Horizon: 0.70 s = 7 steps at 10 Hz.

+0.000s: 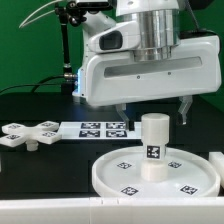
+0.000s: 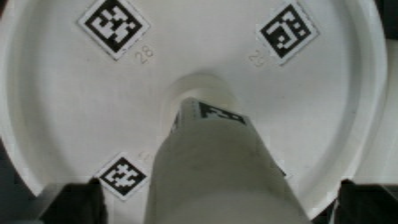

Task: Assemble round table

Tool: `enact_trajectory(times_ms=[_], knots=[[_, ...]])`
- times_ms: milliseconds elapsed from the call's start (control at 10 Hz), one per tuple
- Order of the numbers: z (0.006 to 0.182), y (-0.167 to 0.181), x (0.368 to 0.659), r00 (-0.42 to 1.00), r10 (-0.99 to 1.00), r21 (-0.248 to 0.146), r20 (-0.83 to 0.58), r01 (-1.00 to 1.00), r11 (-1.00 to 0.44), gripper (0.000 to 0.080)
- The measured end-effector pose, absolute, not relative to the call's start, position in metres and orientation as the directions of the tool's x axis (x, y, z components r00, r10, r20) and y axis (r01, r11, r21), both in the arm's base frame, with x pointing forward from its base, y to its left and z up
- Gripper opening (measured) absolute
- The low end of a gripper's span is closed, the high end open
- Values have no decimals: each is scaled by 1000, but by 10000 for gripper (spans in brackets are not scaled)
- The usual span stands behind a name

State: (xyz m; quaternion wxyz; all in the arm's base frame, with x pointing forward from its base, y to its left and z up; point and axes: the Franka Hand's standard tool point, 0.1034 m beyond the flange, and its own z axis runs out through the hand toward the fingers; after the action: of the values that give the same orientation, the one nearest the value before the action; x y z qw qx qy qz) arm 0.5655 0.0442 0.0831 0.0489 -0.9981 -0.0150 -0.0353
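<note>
The large rimmed round disc (image 1: 115, 172) lies flat at the front of the table. The short thick cylinder leg (image 1: 153, 147) stands upright on its middle. My gripper (image 1: 153, 110) hangs just above the leg, open and empty, with one finger on each side of the leg's top and a gap to each. The wrist view looks down on the leg (image 2: 222, 160) and the tagged disc (image 2: 98, 110), with the dark fingertips (image 2: 79, 200) wide apart at the frame's edge. The cross-shaped base piece (image 1: 25, 135) lies on the table at the exterior view's left.
The marker board (image 1: 98, 127) lies flat behind the disc. A black stand with cables (image 1: 68, 50) rises at the back. A white block (image 1: 217, 158) sits at the exterior view's right edge beside the disc.
</note>
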Motion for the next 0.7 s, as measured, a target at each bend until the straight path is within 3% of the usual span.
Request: enact_trajectory(times_ms=[400, 600, 700], knots=[[80, 43, 566, 997, 24, -97, 71, 31, -995, 649], [80, 42, 567, 997, 23, -97, 72, 30, -995, 403], [80, 42, 567, 997, 23, -97, 72, 30, -995, 403]])
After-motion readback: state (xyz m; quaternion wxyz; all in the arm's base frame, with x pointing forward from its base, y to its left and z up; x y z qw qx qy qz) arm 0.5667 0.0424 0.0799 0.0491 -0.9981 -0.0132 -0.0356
